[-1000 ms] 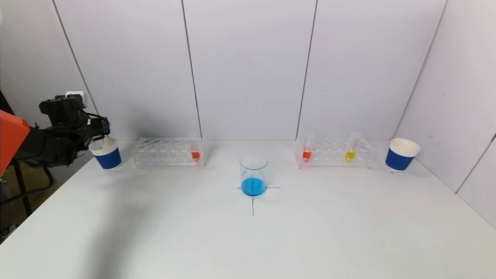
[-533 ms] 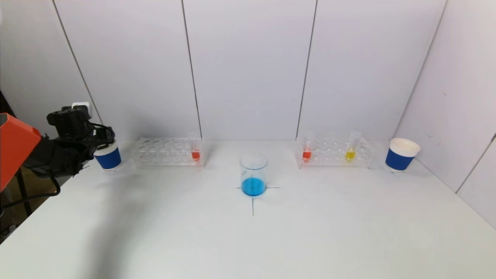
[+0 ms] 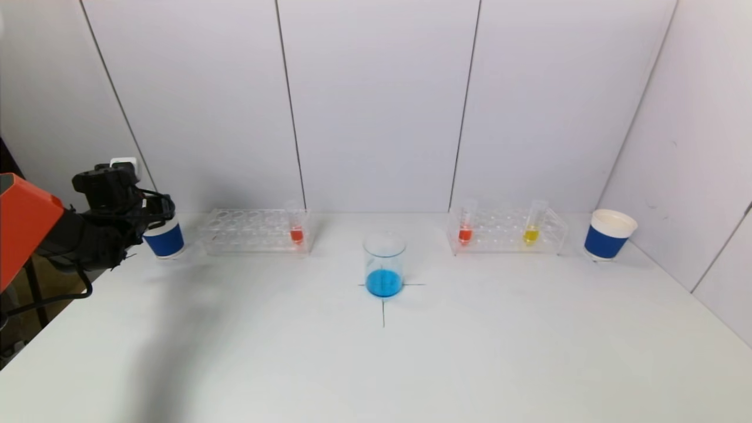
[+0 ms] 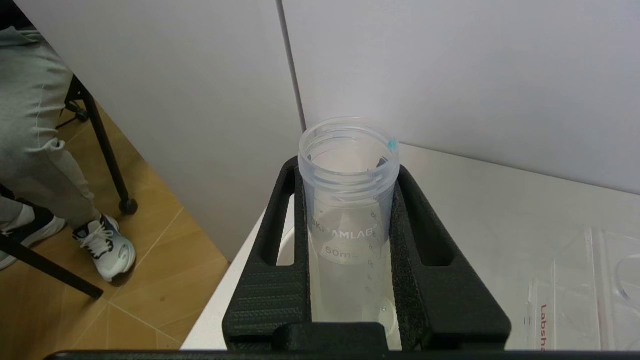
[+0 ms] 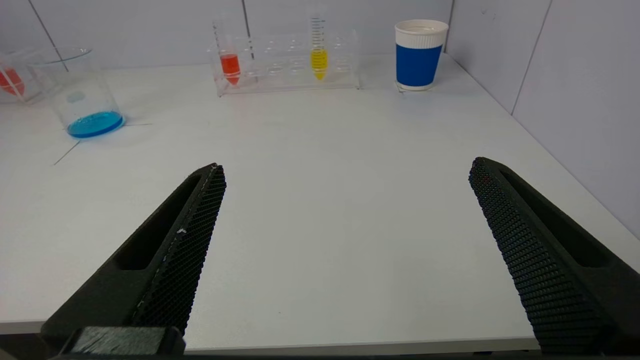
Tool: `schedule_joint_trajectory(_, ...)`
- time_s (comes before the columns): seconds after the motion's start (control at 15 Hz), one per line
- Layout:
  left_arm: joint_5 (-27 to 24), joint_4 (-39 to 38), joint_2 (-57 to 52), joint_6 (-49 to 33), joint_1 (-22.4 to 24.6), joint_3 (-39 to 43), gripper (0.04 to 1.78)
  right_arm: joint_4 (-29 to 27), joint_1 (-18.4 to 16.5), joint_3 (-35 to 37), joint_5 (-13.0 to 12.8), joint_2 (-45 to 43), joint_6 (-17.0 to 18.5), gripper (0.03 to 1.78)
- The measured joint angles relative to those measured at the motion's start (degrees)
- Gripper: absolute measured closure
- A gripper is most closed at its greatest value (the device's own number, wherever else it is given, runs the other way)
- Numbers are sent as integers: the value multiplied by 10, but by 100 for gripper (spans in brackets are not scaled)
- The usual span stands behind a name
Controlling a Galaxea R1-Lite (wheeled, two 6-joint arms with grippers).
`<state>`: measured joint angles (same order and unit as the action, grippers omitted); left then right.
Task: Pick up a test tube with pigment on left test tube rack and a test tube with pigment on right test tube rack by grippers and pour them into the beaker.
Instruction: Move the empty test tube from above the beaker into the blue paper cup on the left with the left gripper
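My left gripper [image 3: 157, 207] is at the far left of the table, over a blue paper cup [image 3: 165, 240]. It is shut on an empty clear 50 ml test tube [image 4: 347, 210], held upright, whose lower end reaches down inside the cup's white rim [image 4: 285, 250]. The glass beaker [image 3: 384, 265] stands mid-table with blue liquid in it. The left rack [image 3: 249, 231] holds one red tube [image 3: 296, 230]. The right rack [image 3: 505, 231] holds a red tube [image 3: 465, 230] and a yellow tube [image 3: 531, 229]. My right gripper [image 5: 345, 172] is open and empty above the table's near edge.
A second blue paper cup [image 3: 608, 235] stands right of the right rack, near the side wall. A black cross is drawn on the table under the beaker. A person's legs and a stand's legs show on the floor beyond the table's left edge.
My left gripper has moved down and slightly right with the empty tube, lowering it into the left blue cup and covering the cup's rim. Nothing else has moved.
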<state>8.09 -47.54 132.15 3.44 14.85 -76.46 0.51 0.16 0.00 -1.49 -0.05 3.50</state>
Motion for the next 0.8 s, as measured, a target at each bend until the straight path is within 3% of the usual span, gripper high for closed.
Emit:
schedule_joint_trajectory(0.33,0,2,-4,0,0,-1,134,0,0,0,0,0,0,4)
schedule_joint_trajectory(0.47,0,2,-5,0,0,-1,126,0,0,0,0,0,0,4)
schedule_joint_trajectory(0.6,0,2,-7,0,0,-1,105,0,0,0,0,0,0,4)
schedule_joint_trajectory(0.8,0,3,-10,0,0,-2,58,0,0,0,0,0,0,4)
